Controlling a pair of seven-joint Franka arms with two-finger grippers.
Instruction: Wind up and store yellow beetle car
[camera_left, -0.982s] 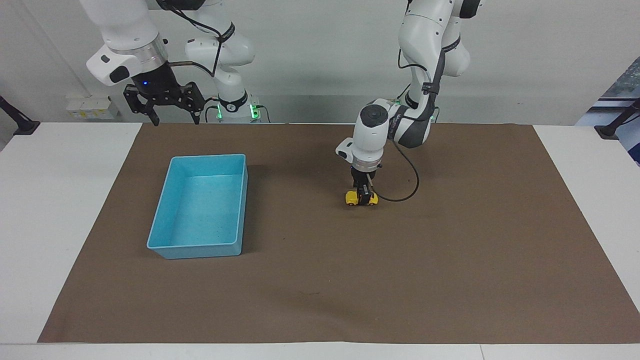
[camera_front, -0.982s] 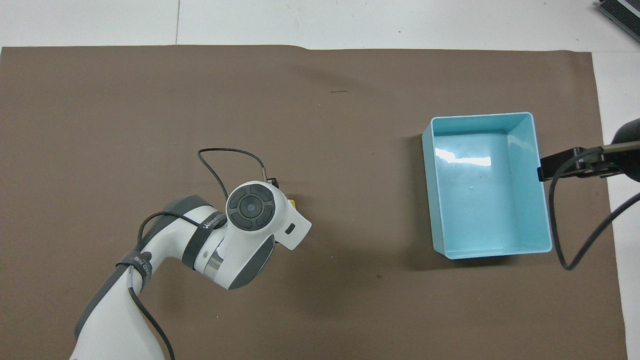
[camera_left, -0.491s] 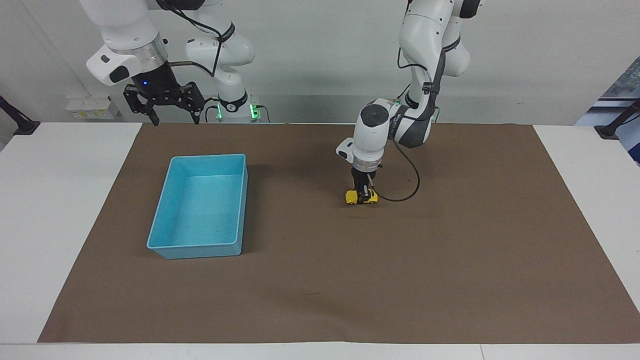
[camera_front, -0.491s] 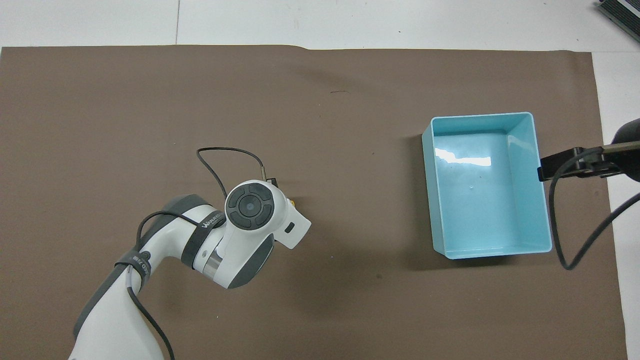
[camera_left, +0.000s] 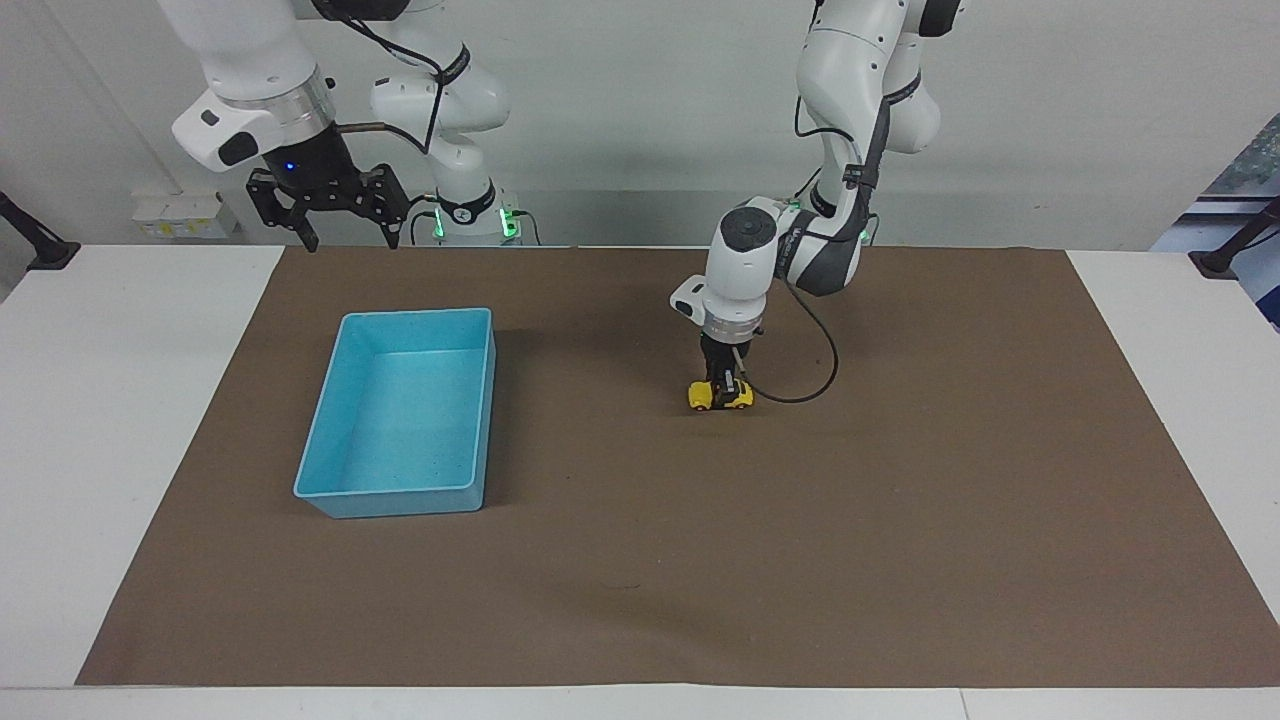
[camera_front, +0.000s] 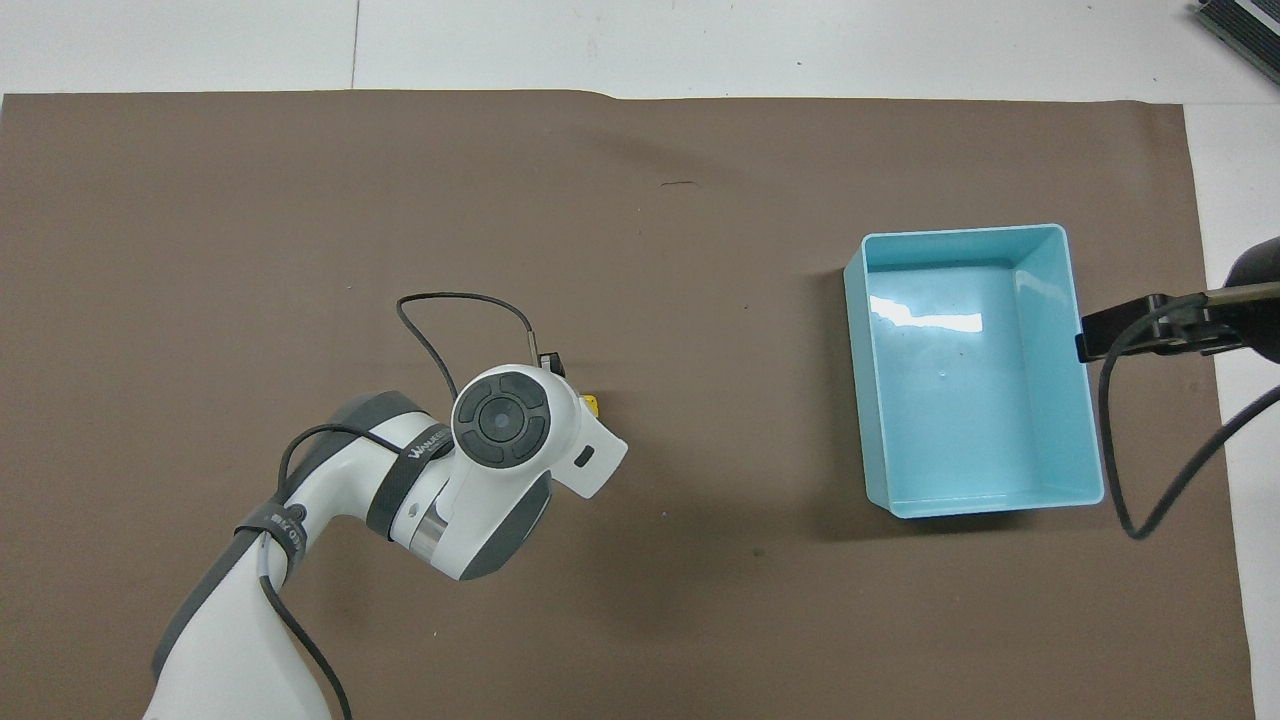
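Yellow beetle car (camera_left: 720, 397): found on the brown mat (camera_left: 900, 500) near the desk's middle, clamped between the lowered left gripper (camera_left: 727, 384). Right gripper (camera_left: 340, 235): held raised, spread apart, above the mat's right side.

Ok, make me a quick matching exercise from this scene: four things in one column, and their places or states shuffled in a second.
1. yellow beetle car
2. blue bin
3. left tool
4. right tool

A. raised, open, waiting
B. empty, toward the right arm's end of the mat
C. on the mat, gripped from above
D. shut on the car

Pairs: 1-C, 2-B, 3-D, 4-A
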